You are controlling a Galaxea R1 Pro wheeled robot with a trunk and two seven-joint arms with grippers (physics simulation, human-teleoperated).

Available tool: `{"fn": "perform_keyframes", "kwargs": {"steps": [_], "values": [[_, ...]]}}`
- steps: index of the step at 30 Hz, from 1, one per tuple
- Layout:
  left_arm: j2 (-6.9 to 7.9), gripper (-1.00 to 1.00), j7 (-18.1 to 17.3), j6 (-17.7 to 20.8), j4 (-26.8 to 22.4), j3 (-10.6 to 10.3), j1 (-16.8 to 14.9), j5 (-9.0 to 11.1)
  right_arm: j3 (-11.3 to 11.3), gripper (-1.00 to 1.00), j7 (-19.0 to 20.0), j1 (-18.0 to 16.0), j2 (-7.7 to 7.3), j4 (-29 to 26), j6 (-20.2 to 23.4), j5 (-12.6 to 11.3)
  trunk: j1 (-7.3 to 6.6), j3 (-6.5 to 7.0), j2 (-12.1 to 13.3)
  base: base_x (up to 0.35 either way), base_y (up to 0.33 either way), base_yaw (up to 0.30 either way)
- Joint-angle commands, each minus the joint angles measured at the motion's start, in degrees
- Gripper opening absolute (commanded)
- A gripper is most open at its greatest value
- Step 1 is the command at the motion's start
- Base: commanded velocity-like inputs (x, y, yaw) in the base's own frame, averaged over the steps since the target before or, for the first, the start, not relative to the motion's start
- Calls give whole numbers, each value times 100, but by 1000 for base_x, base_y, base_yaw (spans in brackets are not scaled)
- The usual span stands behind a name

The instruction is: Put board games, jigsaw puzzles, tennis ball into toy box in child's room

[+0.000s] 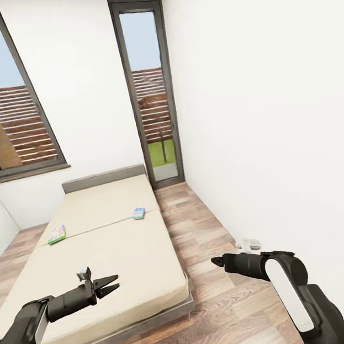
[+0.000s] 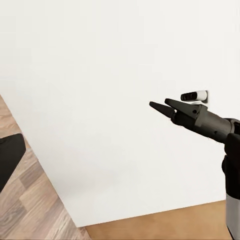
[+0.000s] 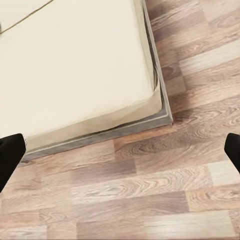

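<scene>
Nearest the head camera, two dark arms reach forward over a wood-plank floor. The left hand (image 1: 113,284) hangs above the near end of the bed, its two pointed fingers slightly spread and holding nothing. The right hand (image 1: 215,261) hangs over the floor between the bed and the white wall; in the head view it tapers to a point, while the left wrist view shows this same right hand (image 2: 161,106) side-on against the wall, its slim fingers spread wide open, empty. The right wrist view looks down past two dark fingertips (image 3: 10,155) set wide apart at the picture's edges, onto the bed's grey frame corner and the floorboards (image 3: 150,195). The bed (image 1: 124,253) is low and wide, with a smooth beige mattress and a grey headboard. Two board games lie flat on it, well apart: a yellow-green one (image 1: 56,234) near the bed's left edge and a blue one (image 1: 138,213) near its right edge. A small white camera (image 1: 248,244) sits on the right hand. Behind the bed stand a large window (image 1: 3,99) and a tall narrow glazed door (image 1: 150,91), both dark-framed, showing brown slatted fencing outside.
</scene>
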Motion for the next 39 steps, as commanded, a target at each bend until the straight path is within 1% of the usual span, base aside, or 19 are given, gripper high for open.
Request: {"fn": "perform_keyframes", "kwargs": {"steps": [1, 10, 39], "values": [[0, 100, -22, 61, 0, 1, -5, -3, -2, 100, -51, -5, 1, -6, 20, -52, 2, -9, -8, 85, -94, 290], [-16, 100, -20, 61, 0, 1, -5, -3, -2, 100, -51, -5, 1, -6, 20, -52, 2, -9, -8, 157, -169, 290], [-37, 100, -5, 61, 0, 1, -5, -8, -5, 100, -51, -5, 1, -6, 20, -52, 2, -9, -8, 200, -225, 290]]}}
